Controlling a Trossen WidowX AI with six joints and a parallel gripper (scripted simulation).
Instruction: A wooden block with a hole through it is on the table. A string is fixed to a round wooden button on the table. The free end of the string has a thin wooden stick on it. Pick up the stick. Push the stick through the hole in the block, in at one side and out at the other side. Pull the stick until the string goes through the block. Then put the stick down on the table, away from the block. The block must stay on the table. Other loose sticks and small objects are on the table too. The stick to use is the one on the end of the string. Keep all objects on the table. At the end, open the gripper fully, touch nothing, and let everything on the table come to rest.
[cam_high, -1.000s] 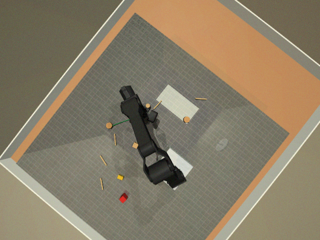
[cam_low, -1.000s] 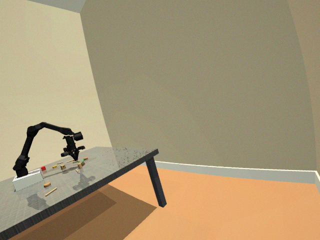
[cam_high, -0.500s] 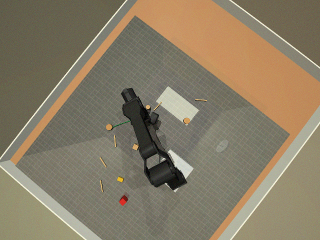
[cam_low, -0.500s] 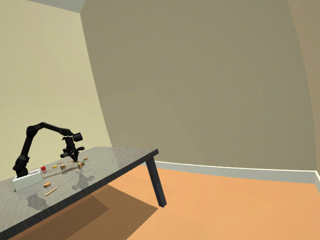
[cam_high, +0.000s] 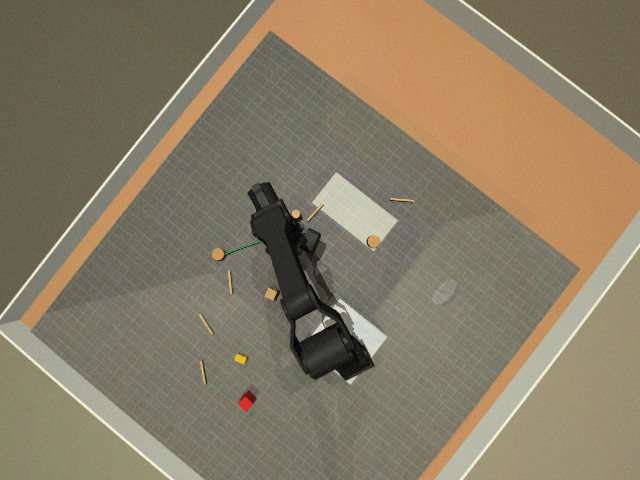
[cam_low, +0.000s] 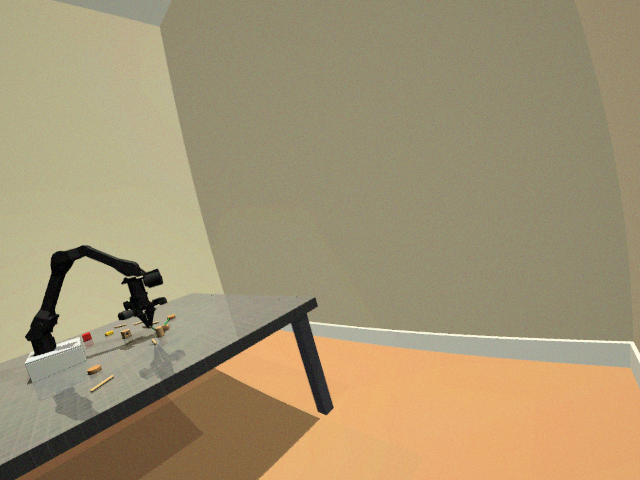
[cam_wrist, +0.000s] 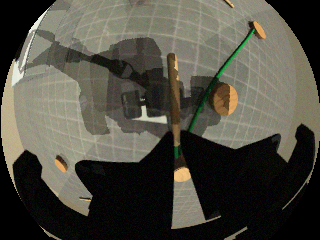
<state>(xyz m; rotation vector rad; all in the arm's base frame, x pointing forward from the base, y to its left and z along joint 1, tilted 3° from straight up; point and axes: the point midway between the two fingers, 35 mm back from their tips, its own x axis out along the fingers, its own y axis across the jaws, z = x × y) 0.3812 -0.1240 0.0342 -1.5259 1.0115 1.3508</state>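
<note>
My gripper is shut on the wooden stick near its string end, low over the table; my arm hides the fingertips in the top view. The stick points away from the fingers in the wrist view. The green string runs from near the fingertips to the round wooden button. The wooden block stands on the table, apart from the stick, beside the arm in the top view. Its hole can't be made out in the exterior view.
A wooden cylinder and a wooden disc stand close to the gripper. A loose stick lies beside the cylinder. Another disc, several other loose sticks, a yellow block and a red block are farther off.
</note>
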